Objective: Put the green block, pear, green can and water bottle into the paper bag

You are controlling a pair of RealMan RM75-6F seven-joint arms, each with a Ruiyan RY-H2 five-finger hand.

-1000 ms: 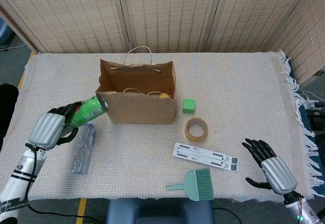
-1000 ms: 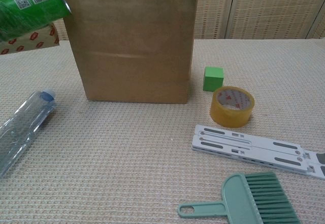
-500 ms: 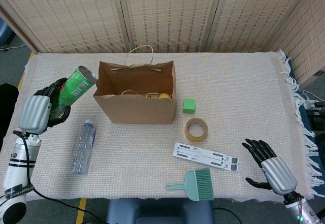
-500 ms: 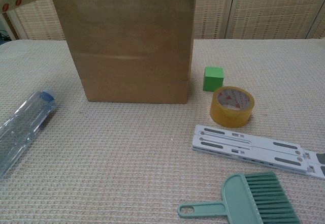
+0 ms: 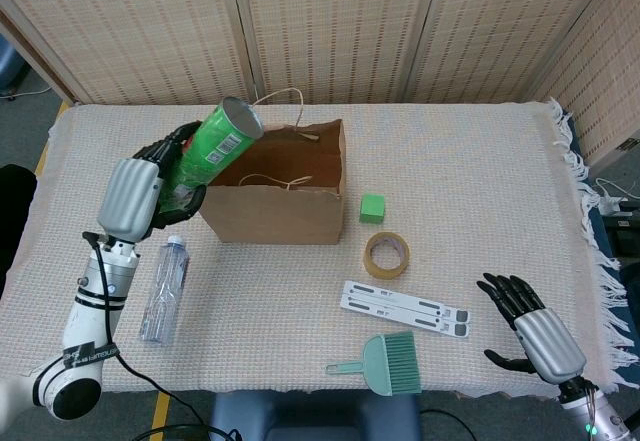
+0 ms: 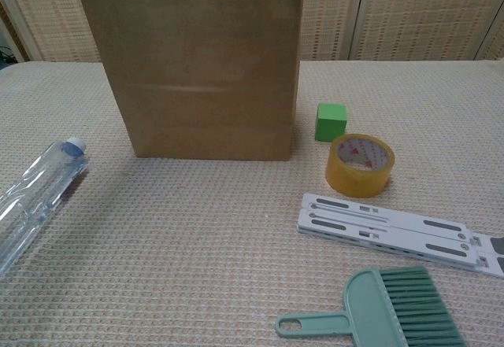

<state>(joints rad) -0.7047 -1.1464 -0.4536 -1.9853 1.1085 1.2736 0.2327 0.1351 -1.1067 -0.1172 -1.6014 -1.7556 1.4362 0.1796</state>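
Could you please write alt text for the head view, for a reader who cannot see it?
The left hand holds a green can tilted over the open paper bag's left edge. A water bottle lies left of the bag and a green block sits right of it, while the right hand hovers open near the table's front right corner.

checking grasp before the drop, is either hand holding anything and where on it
The left hand holds the green can around its lower body, with the top end tilted up over the paper bag. The right hand holds nothing, fingers spread.

Even, bright overhead light, both views sharp, with only a soft shadow under the bag (image 6: pixel 206 64) toward 6 o'clock.
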